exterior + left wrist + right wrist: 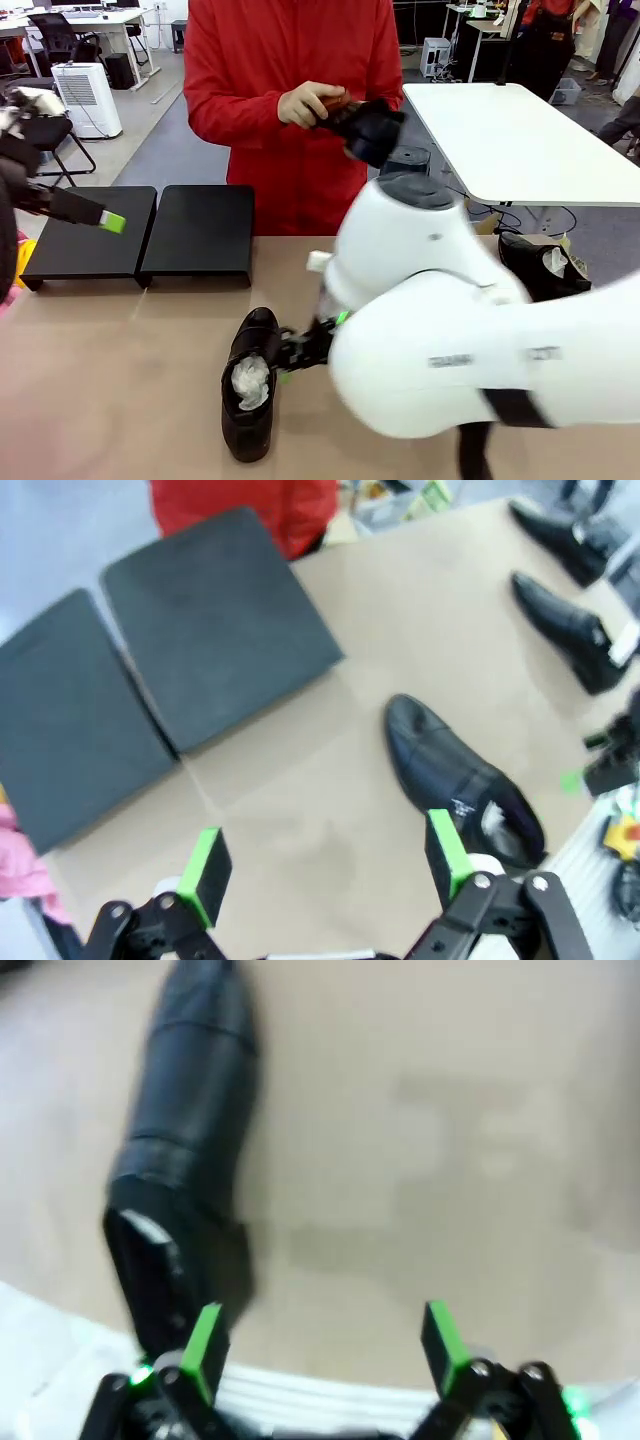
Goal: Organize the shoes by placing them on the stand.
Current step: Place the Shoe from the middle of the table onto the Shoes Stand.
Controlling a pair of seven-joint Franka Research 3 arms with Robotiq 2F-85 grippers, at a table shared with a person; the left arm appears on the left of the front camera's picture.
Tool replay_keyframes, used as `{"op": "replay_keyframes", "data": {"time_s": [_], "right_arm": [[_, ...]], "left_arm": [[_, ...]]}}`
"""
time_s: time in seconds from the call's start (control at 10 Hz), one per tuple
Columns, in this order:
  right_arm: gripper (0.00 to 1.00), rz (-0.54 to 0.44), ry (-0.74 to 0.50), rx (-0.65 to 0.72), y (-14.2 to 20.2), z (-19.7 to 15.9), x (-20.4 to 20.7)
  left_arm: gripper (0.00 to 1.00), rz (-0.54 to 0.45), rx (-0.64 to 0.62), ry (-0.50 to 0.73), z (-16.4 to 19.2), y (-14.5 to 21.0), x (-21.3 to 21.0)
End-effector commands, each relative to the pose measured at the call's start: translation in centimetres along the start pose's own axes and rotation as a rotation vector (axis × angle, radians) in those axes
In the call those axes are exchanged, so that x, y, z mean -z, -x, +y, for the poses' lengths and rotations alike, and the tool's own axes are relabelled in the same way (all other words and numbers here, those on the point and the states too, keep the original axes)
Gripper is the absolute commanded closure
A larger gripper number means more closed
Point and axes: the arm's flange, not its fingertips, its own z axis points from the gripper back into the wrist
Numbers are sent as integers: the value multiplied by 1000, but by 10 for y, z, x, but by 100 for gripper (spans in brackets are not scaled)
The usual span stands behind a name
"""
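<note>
Stand (210,630): both platforms bare; nothing placed yet, so the whole job is left.
Nearest shoe (250,395): flat on the table, on the robot's side of the stand's right platform, stuffed with paper.
Other shoes (570,630): two, well to the right of the stand.
Right gripper (322,1340): jaws wide, empty, beside the nearest shoe's heel.
Left gripper (325,855): jaws wide, empty, above the table near the stand.
Person's hand (305,103): behind the stand, holding another shoe (370,130).
In the way: probably the right arm's bulk, stretched across the table.
</note>
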Motion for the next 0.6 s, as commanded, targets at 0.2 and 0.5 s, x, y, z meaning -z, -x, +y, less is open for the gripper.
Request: {"op": "replay_keyframes", "data": {"time_s": [0.2, 0.5], "right_arm": [[0, -100, 19, 286, -13, -81, -54], [0, -88, 19, 209, -22, -78, -51]], "left_arm": [[0, 308, -108, 40, -97, 20, -9], [0, 237, -54, 22, -94, 15, 6]]}}
